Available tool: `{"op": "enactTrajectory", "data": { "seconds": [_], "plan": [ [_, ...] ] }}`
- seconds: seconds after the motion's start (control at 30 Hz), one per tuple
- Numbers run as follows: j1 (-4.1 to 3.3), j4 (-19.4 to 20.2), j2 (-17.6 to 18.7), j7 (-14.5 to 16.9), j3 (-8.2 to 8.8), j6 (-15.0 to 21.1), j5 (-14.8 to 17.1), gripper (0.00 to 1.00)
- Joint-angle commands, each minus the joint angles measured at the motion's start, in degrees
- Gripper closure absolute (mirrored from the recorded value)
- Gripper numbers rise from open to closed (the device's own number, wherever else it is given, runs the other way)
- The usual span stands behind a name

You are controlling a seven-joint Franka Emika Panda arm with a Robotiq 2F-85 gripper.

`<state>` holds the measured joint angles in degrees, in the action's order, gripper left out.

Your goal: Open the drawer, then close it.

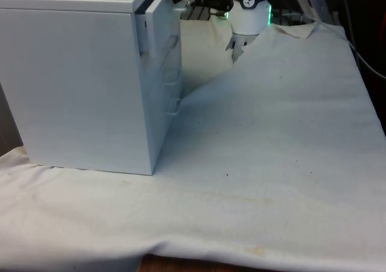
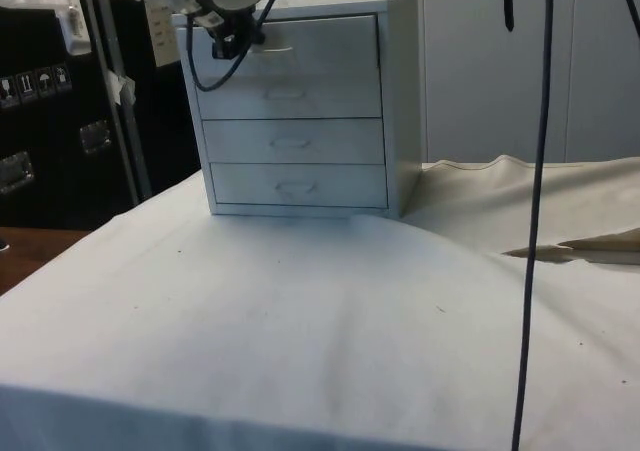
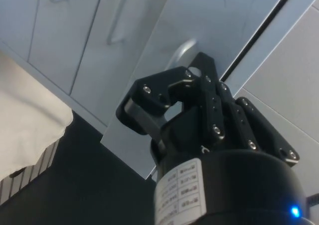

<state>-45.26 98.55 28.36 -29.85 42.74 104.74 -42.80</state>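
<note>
While the tool sits closed against the top drawer's front, beside its handle, that top drawer of the chest, at eleven o'clock on the desk, sticks out a bit. Best to push straight and slow.

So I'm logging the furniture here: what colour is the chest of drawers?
White all over, handles too; the chest of drawers shows it best in the side view.

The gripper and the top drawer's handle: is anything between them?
Nothing. In the wrist view the gripper is right at the top drawer's handle, with no object between them. The drawer stands slightly pulled out.
</note>
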Motion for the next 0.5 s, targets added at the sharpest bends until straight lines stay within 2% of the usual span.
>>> {"op": "enactTrajectory", "data": {
  "seconds": [0.0,0.03,0.07,0.3,0.33,0.37,0.47],
  "plan": [
    [0.46,0.69,-0.57,0.52,0.06,1.09,0.11,1.00],
    [0.06,0.06,0.00,0.06,0.11,0.11,0.06,1.00],
    [0.57,0.74,-0.57,0.57,0.17,1.26,0.11,1.00],
    [0.97,1.43,-0.46,1.15,1.95,3.09,0.40,1.00],
    [0.46,0.86,0.00,0.69,1.95,2.18,0.23,1.00],
    [0.97,1.43,-0.46,1.20,2.12,3.21,0.40,1.00],
    [1.09,1.49,-0.34,1.26,2.35,3.50,0.52,1.00]
  ]
}}
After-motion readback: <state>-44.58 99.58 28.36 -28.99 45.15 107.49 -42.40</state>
